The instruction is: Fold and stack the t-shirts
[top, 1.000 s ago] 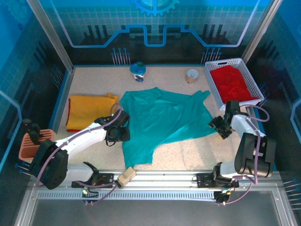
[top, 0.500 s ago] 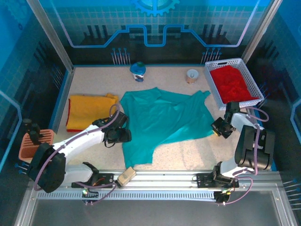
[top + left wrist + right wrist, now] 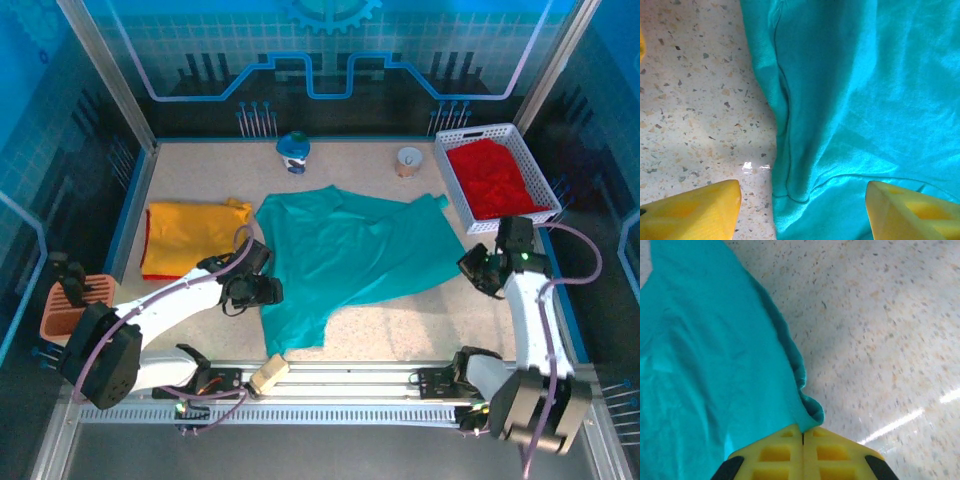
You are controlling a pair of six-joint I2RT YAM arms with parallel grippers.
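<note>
I see a plain teal-green tee (image 3: 350, 250), plain yellow tee (image 3: 190, 235), red tee (image 3: 495, 180) in a white basket (image 3: 449, 170); beige speckled surface (image 3: 420, 320); my left tool (image 3: 802, 205) and right tool (image 3: 802, 437) have yellow fingers (image 3: 775, 452).

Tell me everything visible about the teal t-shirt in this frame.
The teal t-shirt is soft, plain cloth, spread out unfolded and creased in the middle of the speckled table. The right gripper is shut on its right edge. The open left gripper straddles its stitched left hem.

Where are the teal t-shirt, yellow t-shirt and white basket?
teal t-shirt (image 3: 350, 250), top view, cloth middle
yellow t-shirt (image 3: 190, 235), top view, cloth middle
white basket (image 3: 451, 180), top view, left wall
</note>
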